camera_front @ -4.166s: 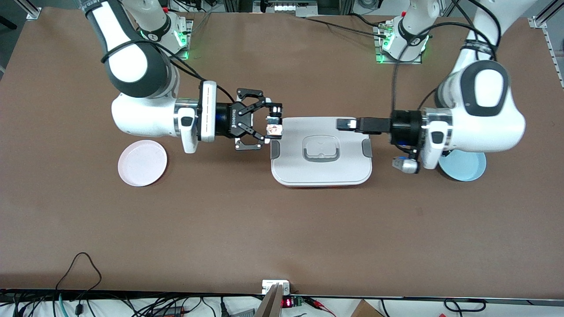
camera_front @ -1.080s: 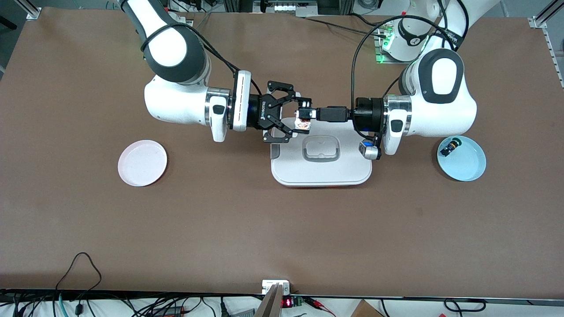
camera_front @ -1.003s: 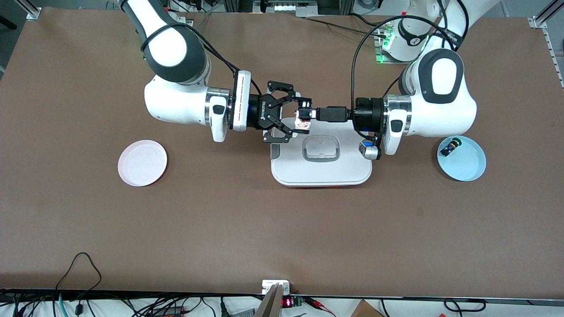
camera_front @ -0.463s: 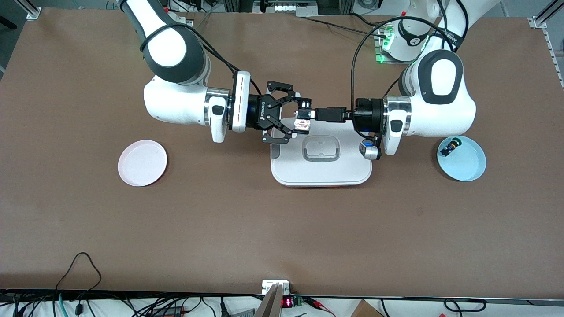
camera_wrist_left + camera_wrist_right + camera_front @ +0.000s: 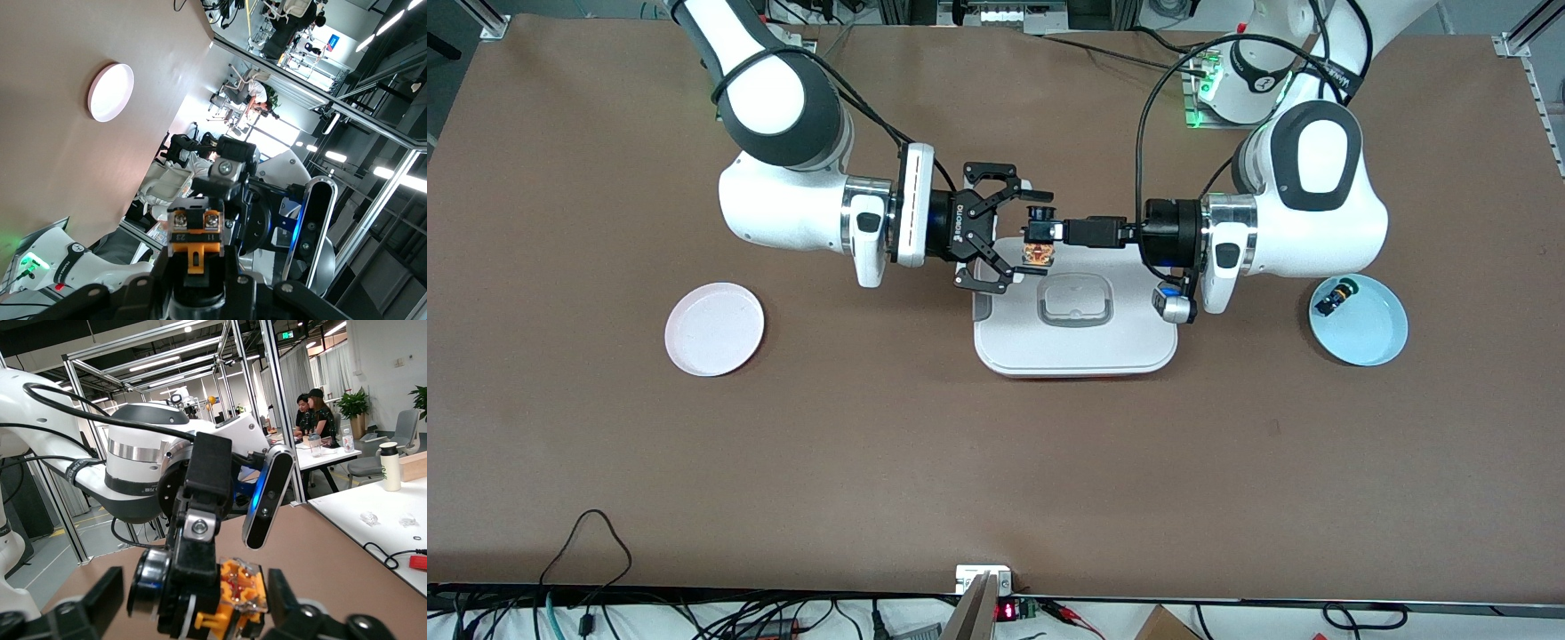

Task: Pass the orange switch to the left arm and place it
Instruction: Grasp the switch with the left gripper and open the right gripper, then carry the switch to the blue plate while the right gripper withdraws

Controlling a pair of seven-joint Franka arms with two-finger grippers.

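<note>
Evenly lit from overhead, with soft, short shadows under both arms on the brown table (image 5: pixel 996 462). Mild glare on the white box (image 5: pixel 1076 342) lid and arm shells. Sharp across the front view. Blown-out brightness around the pink plate (image 5: pixel 111 92) in the left wrist view; close parts perhaps slightly soft. Ceiling strip lights visible in the right wrist view, foreground blurred.

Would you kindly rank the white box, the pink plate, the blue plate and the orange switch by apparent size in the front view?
1. Large white rounded plastic box.
2. Round pink plate and round light blue plate: they look alike, so no ranking.
3. Tiny orange-capped switch, held above the box.
</note>
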